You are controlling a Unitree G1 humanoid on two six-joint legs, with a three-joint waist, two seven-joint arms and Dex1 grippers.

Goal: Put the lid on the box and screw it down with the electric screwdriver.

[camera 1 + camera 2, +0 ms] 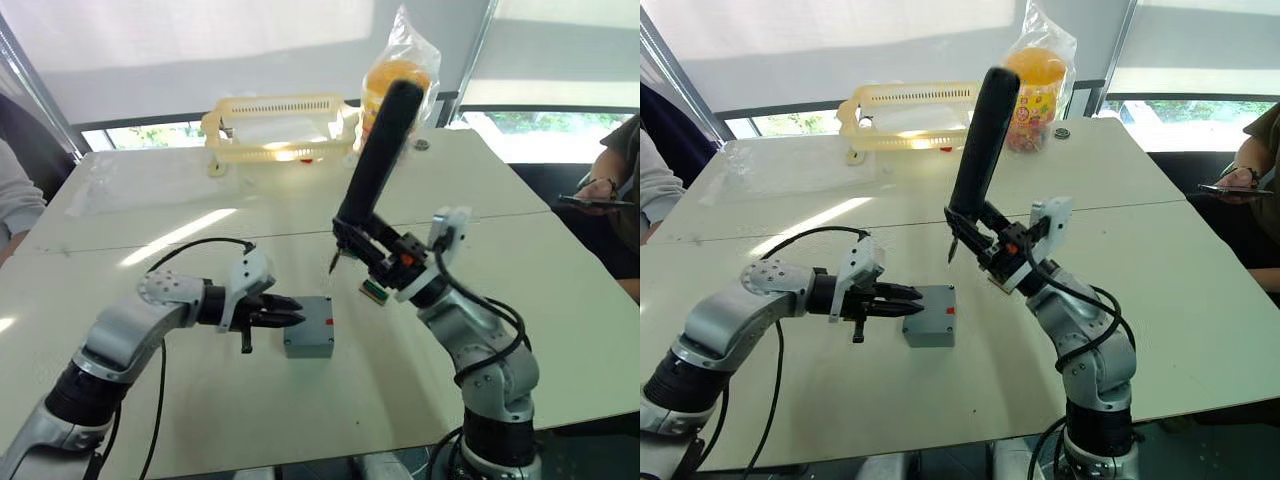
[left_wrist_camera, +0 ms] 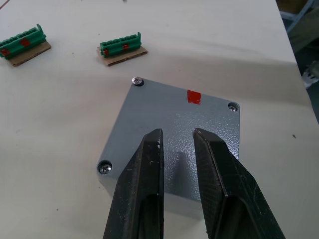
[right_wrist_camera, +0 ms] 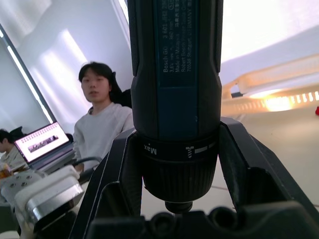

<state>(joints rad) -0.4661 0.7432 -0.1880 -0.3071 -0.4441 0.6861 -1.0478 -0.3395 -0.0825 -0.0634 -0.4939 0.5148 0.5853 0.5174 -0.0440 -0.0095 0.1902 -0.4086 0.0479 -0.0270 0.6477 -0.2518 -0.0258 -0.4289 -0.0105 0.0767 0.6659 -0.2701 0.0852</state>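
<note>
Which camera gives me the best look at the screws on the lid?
The left wrist view: the lid lies close, three corner screws plainly visible. Both eye views show it small, beside the left pincer, screws indistinct.

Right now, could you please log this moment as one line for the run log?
lid: on box, three screws seen | left gripper: slightly open, over lid | right gripper: shut on electric screwdriver, bit above box

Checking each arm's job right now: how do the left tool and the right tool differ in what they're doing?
The left tool is empty, fingers slightly parted, hovering just above the flat grey plastic lid of the box; the right tool is shut on the black cylindrical electric screwdriver. The left tool lies low and level at the table; the right tool is raised above it, holding the screwdriver tilted. Both have two black fingers.
</note>
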